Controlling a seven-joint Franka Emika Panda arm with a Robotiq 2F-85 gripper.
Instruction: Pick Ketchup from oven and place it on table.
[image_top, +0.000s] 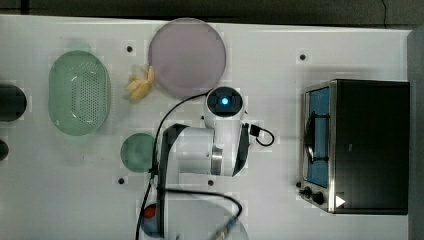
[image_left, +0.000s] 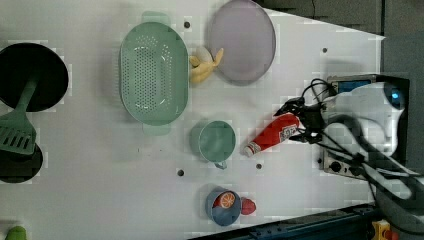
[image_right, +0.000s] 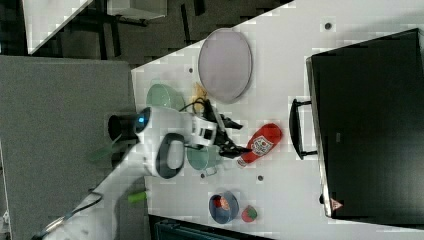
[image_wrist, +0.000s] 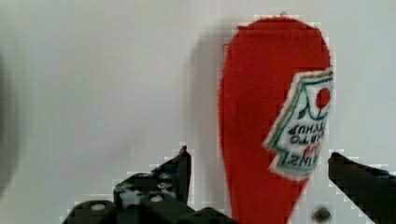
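The Ketchup (image_left: 271, 134) lies flat on its side on the white table (image_left: 100, 190). It is out of the oven (image_top: 370, 145) and sits on the bare tabletop in front of the oven's glass door. In the left view, its white cap points down and to the left view's left, toward the green cup (image_left: 216, 141). Its fat red end points up and to the left view's right, toward the oven. So the bottle's long line runs slanted between the cup and the oven.

The gripper (image_right: 235, 137) sits right over the cap half of the bottle. In the wrist view the two black fingers (image_wrist: 175, 175) stand wide apart, one on each side of the red bottle, and neither one touches it. The claw is open all the way and holds nothing. The bottle rests on the table by itself.

The bottle runs straight away from the claw, along the gap between the fingers. I think the job is almost done, because the bottle is already on the table. The next move is probably to lift straight up. The fingers should stay wide so they do not bump the bottle and make it roll.

Near the table's edge sits a blue bowl (image_left: 224, 206) with an orange slice in it.
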